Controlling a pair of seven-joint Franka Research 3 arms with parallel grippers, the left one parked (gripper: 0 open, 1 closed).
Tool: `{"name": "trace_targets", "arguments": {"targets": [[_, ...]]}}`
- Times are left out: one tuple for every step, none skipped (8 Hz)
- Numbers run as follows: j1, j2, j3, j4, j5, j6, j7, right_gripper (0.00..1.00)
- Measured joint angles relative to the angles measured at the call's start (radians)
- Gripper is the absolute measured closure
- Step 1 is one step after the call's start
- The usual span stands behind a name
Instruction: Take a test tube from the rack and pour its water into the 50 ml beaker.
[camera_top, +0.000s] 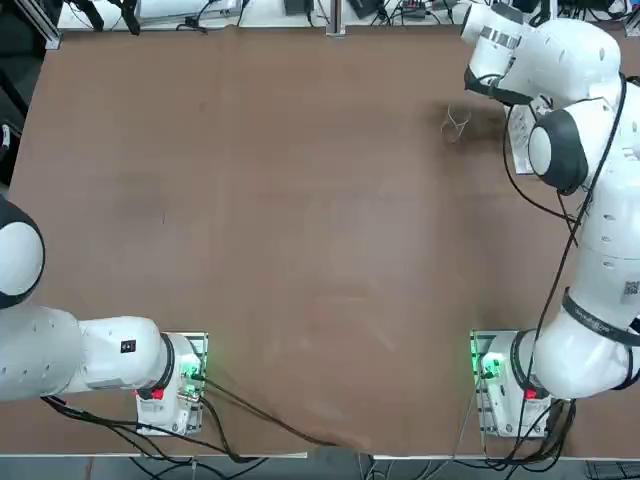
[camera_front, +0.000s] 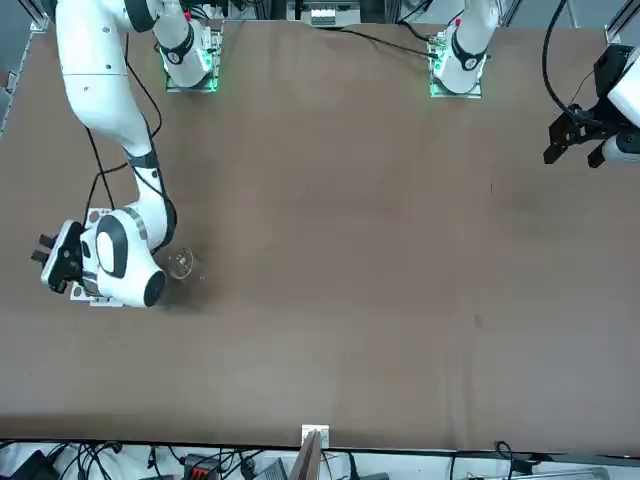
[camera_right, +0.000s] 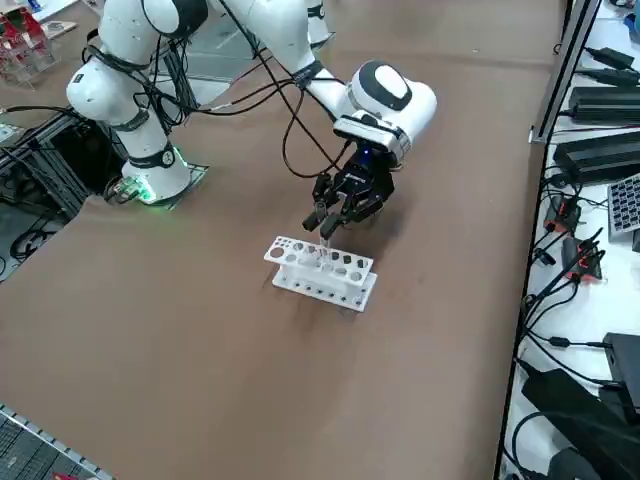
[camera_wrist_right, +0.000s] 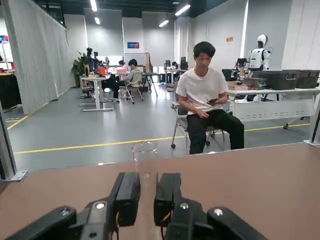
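- Right gripper clamped on the test tube, just above the rack.
- Return step; release apparently not begun.
- Next: lower tube into rack (whether it is already in its hole is unclear), let go; beaker roughly rack's 12 o'clock.

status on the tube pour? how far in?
Nearly finished. Done: right gripper sits over the rack, fingers closed around the test tube. In hand: putting the tube back in the rack; whether the tube is in its hole is unclear. Left: let go of the tube and back away.
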Motion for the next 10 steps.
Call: {"name": "trace_targets", "arguments": {"targets": [[0.000, 0.006, 0.001, 0.000, 0.000, 0.002, 0.001, 0.78], [0.000, 0.014, 0.002, 0.000, 0.000, 0.004, 0.004, 0.78], [0.000, 0.023, 0.002, 0.000, 0.000, 0.006, 0.006, 0.78], [0.000, 0.031, 0.003, 0.000, 0.000, 0.007, 0.010, 0.78], [0.000, 0.041, 0.003, 0.000, 0.000, 0.009, 0.019, 0.78], [0.000, 0.050, 0.003, 0.000, 0.000, 0.013, 0.027, 0.78], [0.000, 0.057, 0.003, 0.000, 0.000, 0.017, 0.034, 0.78], [0.000, 0.063, 0.003, 0.000, 0.000, 0.020, 0.038, 0.78], [0.000, 0.068, 0.003, 0.000, 0.000, 0.021, 0.040, 0.78], [0.000, 0.074, 0.003, 0.000, 0.000, 0.022, 0.041, 0.77]]}}
